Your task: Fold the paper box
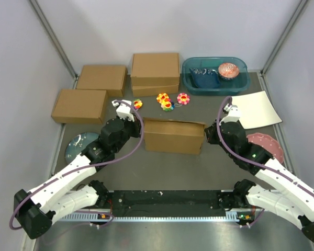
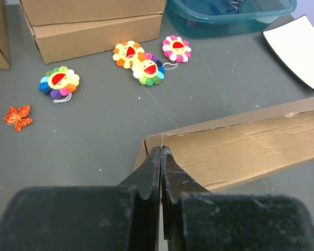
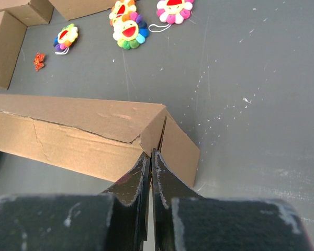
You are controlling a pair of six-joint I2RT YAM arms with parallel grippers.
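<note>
The paper box [image 1: 174, 136] is a brown cardboard mailer standing in the middle of the table with its lid down. It also shows in the left wrist view [image 2: 251, 146] and the right wrist view [image 3: 68, 130]. My left gripper [image 1: 142, 127] is at the box's left end. Its jaws [image 2: 160, 149] are pressed together at that end's top corner, with a thin strip of cardboard between them. My right gripper [image 1: 208, 132] is at the box's right end. Its jaws [image 3: 150, 152] are pressed together on the end wall, just under a slit.
Four ready-made cardboard boxes [image 1: 101, 78] [image 1: 79, 105] [image 1: 155, 73] stand at the back left and back centre. Flower toys [image 1: 167, 100] lie behind the paper box. A teal tub [image 1: 214, 76], a white sheet [image 1: 255, 109] and a pink plate [image 1: 264, 144] are on the right, and a blue plate [image 1: 79, 144] on the left.
</note>
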